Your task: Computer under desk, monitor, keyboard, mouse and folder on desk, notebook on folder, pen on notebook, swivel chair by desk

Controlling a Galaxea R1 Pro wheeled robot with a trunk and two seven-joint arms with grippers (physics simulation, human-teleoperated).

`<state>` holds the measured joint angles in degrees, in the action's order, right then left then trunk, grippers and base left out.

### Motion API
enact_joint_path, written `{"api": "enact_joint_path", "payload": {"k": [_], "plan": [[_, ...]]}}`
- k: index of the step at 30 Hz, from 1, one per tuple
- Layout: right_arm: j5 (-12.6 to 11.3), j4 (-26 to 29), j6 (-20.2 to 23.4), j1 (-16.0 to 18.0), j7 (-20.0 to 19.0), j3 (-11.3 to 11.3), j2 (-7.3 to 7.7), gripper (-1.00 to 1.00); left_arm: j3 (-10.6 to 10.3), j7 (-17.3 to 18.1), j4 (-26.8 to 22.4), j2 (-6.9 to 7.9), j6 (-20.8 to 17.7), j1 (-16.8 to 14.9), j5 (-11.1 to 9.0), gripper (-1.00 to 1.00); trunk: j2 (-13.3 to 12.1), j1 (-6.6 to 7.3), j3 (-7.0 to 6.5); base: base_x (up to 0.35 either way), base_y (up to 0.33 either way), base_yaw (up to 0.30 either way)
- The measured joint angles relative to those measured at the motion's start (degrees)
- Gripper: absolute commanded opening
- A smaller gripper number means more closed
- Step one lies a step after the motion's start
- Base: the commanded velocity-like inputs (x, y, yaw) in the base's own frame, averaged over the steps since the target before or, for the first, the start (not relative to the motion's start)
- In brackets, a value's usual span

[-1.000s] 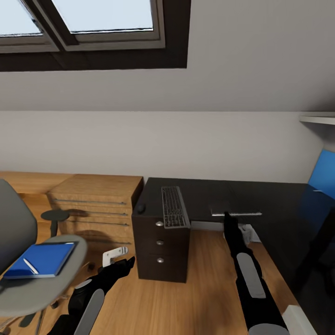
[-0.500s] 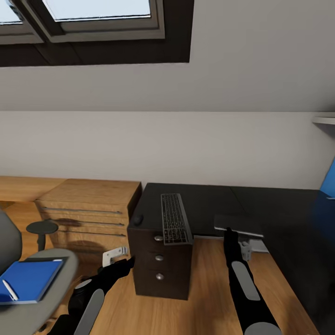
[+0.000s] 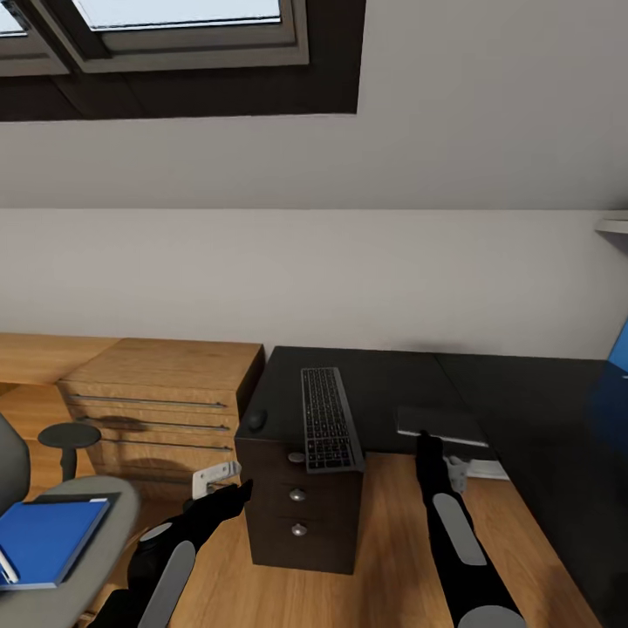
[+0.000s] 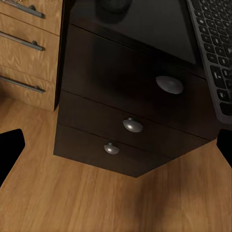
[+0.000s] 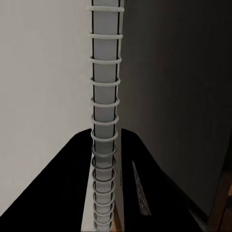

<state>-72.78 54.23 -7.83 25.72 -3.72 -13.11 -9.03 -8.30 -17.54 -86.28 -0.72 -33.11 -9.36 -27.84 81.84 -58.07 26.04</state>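
My right gripper is shut on the notebook, a dark flat book held level just off the near edge of the black desk. Its spiral binding runs between the black fingers. The keyboard lies on the desk above the drawer unit, with the mouse to its left. My left gripper hangs open before the drawers, holding nothing. At the lower left, the swivel chair carries the blue folder with the pen on it.
A light wooden drawer chest stands against the wall left of the desk. A blue object shows at the right edge. Wooden floor lies between my arms. A sloped wall with a window rises behind.
The camera has moved forward, so the chair and folder sit further left in the picture. The notebook in my right gripper has tipped, and more of its cover faces up.
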Motion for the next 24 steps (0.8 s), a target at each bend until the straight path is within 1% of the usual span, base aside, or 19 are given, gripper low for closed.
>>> {"api": "enact_joint_path", "payload": {"k": [2,7,9,12,14,16,24], "plan": [[0.0,0.0,1.8,0.0,-0.1,0.0,0.12,-1.0,0.0,0.0,-0.5,-0.05,0.0,0.0,0.0,1.0,0.4,-0.21,0.17,0.003,0.0,0.0],[0.1,0.0,2.8,0.0,-0.2,-0.1,0.24,-1.0,0.0,-0.1,-0.8,-0.07,0.1,0.0,0.0,1.0,2.4,-1.31,1.07,0.001,0.0,0.0],[0.3,0.6,3.4,-0.2,0.5,0.3,-0.13,-1.0,0.1,0.0,-0.2,-0.38,0.0,0.0,-0.1,1.0,2.4,-1.31,1.07,0.0,0.0,0.0],[0.4,0.6,4.3,-0.2,0.7,0.3,-0.17,-1.0,0.1,0.0,0.8,-0.41,0.0,0.0,-0.1,1.0,2.4,-1.31,1.07,0.0,0.0,0.0],[0.4,0.5,4.1,-0.2,0.6,0.4,-0.23,-1.0,0.2,-0.1,1.4,-0.49,0.0,0.0,-0.1,1.0,2.4,-1.31,1.07,0.0,0.0,0.0],[0.4,0.5,4.2,-0.2,0.6,0.4,-0.03,-1.0,0.2,-0.2,2.1,-0.19,0.0,0.0,-0.2,1.0,2.4,-1.31,1.07,0.0,0.0,0.0],[0.3,0.5,4.5,-0.2,0.5,0.4,0.1,-1.0,0.2,-0.2,2.8,-0.01,0.1,0.0,-0.2,1.0,2.4,-1.3,1.07,0.026,0.0,0.0]]}}
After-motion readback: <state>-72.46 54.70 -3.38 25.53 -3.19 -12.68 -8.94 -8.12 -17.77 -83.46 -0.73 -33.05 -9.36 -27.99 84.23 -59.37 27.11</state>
